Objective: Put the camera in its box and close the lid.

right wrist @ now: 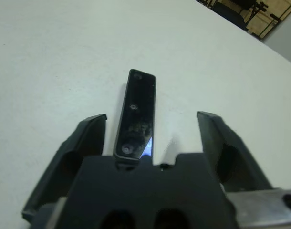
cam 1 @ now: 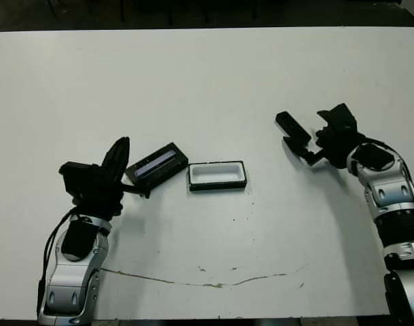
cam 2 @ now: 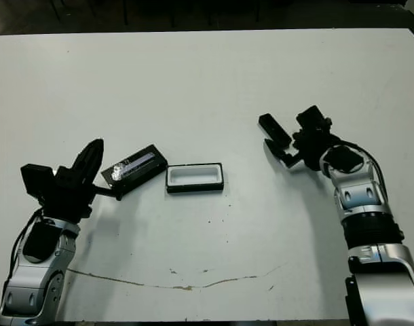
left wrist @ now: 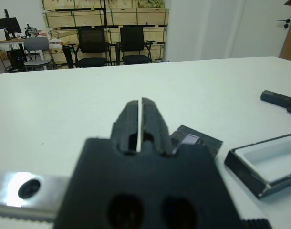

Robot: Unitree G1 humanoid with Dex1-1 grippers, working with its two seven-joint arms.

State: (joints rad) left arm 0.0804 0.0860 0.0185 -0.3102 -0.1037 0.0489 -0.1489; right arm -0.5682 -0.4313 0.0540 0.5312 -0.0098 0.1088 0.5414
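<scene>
Scratches (cam 1: 207, 280) in a thin brown line run along the white tabletop (cam 1: 207, 81) close to its near edge, between the two robot arms.

At the near left corner, the left arm rises from the table's near edge, silver forearm angled up and slightly inward. The left gripper (left wrist: 140, 110) points toward the table's middle, its two black fingers pressed together with only a hairline gap, holding nothing. Its tip sits just beside the lid (cam 1: 157, 164), a flat black piece with a pale strip along its face, lying tilted on the table.

Just right of the lid, close but apart from it, sits the box (cam 1: 217, 175), a shallow black tray with white lining facing up, open and with nothing inside. It rests roughly midway between the left and right edges, nearer the near edge than the far one.

On the right side, the right arm comes up along the right edge, bent at the wrist so the right gripper (right wrist: 151, 120) points toward the centre. Its fingers are spread wide. The camera (right wrist: 136, 112), a narrow black bar, lies on the table between them, touching neither finger in the wrist view.
</scene>
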